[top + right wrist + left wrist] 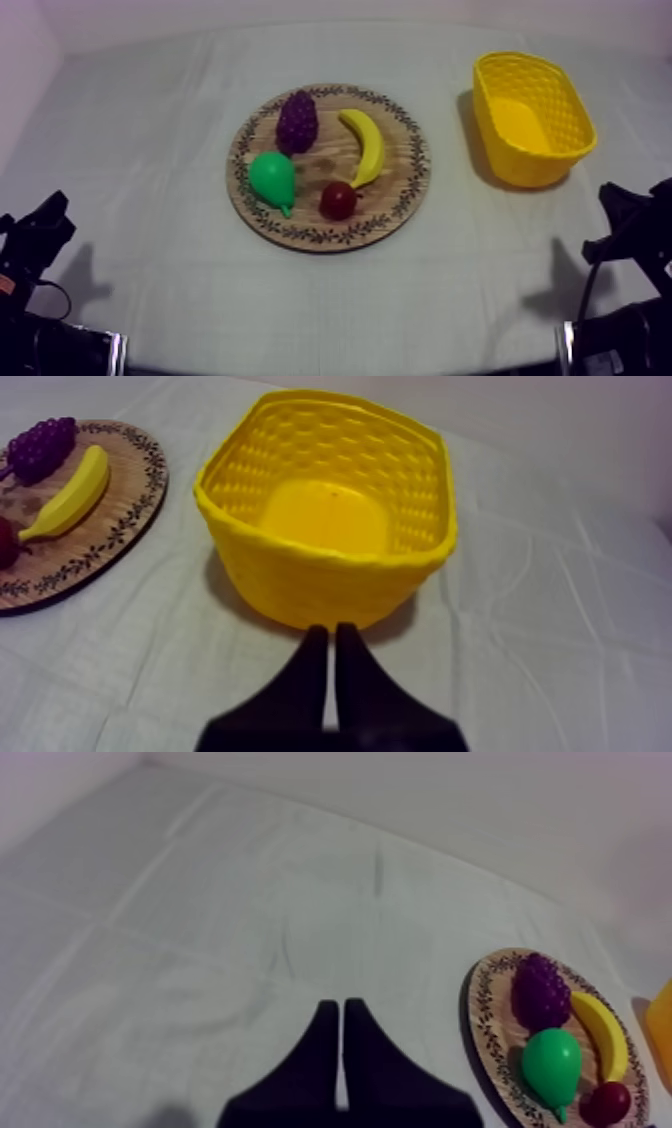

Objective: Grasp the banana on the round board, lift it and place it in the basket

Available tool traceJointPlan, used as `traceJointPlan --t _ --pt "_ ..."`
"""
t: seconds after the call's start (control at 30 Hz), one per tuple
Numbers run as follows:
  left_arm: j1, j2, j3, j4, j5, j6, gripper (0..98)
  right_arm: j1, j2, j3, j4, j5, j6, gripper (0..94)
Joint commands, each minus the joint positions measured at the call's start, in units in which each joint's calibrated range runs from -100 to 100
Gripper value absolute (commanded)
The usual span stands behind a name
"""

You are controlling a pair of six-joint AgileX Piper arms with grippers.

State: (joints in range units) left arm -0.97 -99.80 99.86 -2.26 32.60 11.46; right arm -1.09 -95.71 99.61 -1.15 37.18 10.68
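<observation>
Nothing has been grasped yet: the banana (364, 146) lies on the wooden board (400, 172) at the middle of the bench, on the half of the board that faces the yellow basket (525, 168), which stands empty toward the bench's far right corner. The right end effector (331, 631) waits by the near right corner, facing the basket's wall, with its fingers pressed together on nothing. The left end effector (335, 1004) sits by the near left corner, likewise pressed together and empty. The step in hand looks like the reach, and the right arm seems the better choice, since both banana and basket are on its side. It should spread the fingers before descending, then come down from above over the banana's mid-length with the fingers set across its narrow width, not along the curve. The ends are crowded: the bunch of grapes (297, 120) is near one tip and the small red fruit (338, 200) just beside the other, so a grip at the middle keeps the fingers off both. The pear (272, 178) is on the board's other half, out of the way. The smooth curved body may roll, so close gently, lift above the basket's rim, and release over its hollow.
</observation>
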Motion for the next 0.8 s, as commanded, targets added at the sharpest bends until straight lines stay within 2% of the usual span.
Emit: traceJointPlan --t 0.0,0.13,0.23,0.33,0.43,0.53,0.7,0.77 --pt "0.0 0.0 0.0 -0.01 0.0 0.0 0.1 0.0 0.0 0.1 0.0 0.0 0.0 0.6" --pt "0.0 0.0 0.0 -0.01 0.0 0.0 0.1 -0.3 0.2 0.1 0.0 0.4 -1.0 0.6" --pt "0.0 0.0 0.0 -0.01 0.0 0.0 0.1 -0.2 2.6 0.0 -1.1 -1.3 2.5 0.5" --pt "0.0 0.0 0.0 -0.01 0.0 0.0 0.1 0.7 10.4 -2.6 -1.3 -6.4 3.2 0.5" --pt "0.0 0.0 0.0 -0.01 0.0 0.0 0.1 1.6 21.7 -11.3 -1.2 -8.5 2.8 0.5" --pt "0.0 0.0 0.0 -0.01 0.0 0.0 0.1 0.8 33.0 -24.0 0.5 -5.9 0.3 0.5" --pt "0.0 0.0 0.0 -0.01 0.0 0.0 0.1 -3.8 47.1 -44.3 4.6 2.9 -5.1 0.5" --pt "0.0 0.0 0.0 -0.01 0.0 0.0 0.1 -5.8 51.1 -51.4 5.3 6.9 -6.5 0.5"
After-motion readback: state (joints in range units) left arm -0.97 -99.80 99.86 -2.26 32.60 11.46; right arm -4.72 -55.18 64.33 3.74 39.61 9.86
